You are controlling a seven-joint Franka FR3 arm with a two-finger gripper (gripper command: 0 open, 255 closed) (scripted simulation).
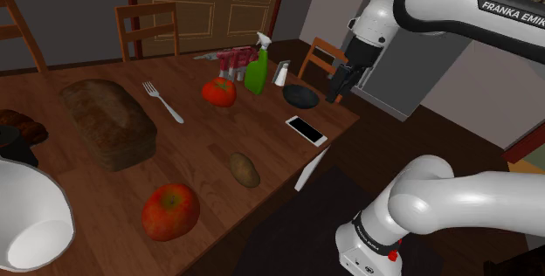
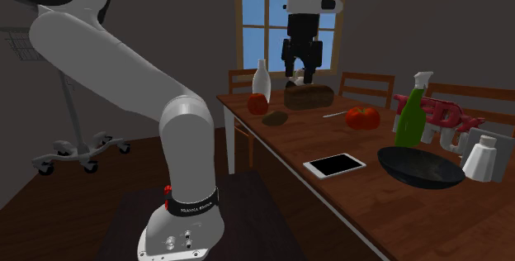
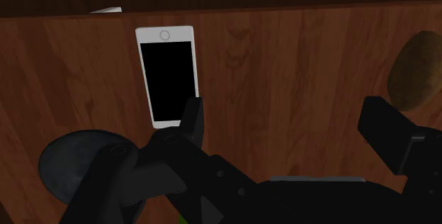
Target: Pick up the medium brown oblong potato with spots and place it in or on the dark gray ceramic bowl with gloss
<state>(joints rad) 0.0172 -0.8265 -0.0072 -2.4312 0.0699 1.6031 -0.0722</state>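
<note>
Gripper [image 1: 338,91] hangs wide, empty, high beside the bowl [image 1: 300,96]; the potato [image 1: 244,169], near the table edge, looks firm, light; clasp across its middle.

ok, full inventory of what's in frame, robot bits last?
table: 1, brown wood, under everything
potato: 1, brown and spotted, near the table's front edge
bowl: 1, dark grey, table's right corner in the shoulder view
phone: 1, white with black screen, between bowl and potato
tomato: 1, red, beside spray bottle
spray bottle: 1, green, behind tomato
shaker: 1, white, between spray bottle and bowl
fork: 1, pale, beside bread loaf
bread loaf: 1, dark brown, mid-table
apple: 1, red, front edge
chairs: 3, brown, around table
arm: 1, white
gripper: 1, black, open, near bowl
</note>
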